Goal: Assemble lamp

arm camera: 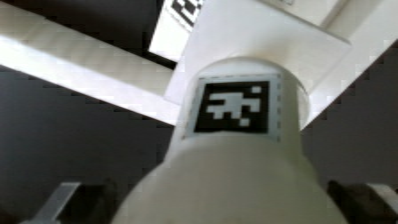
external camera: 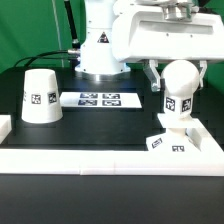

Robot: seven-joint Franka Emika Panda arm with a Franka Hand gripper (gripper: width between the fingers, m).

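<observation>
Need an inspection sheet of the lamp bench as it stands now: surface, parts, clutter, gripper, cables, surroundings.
surface: black table, white rail along its near edge.
job's things: shade wide end down at the exterior view's left; bulb upright on the base at the right; whether it is seated cannot be told.
clutter: nothing seen; only the marker board lies flat mid-table.
grippers: gripper straddles the bulb, one finger each side; contact cannot be told.
cables: a black one runs to the robot base at the back left.
surroundings: robot arm behind the marker board.

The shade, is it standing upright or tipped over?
Upright: the shade stands on its wider end, narrow end up.
</observation>
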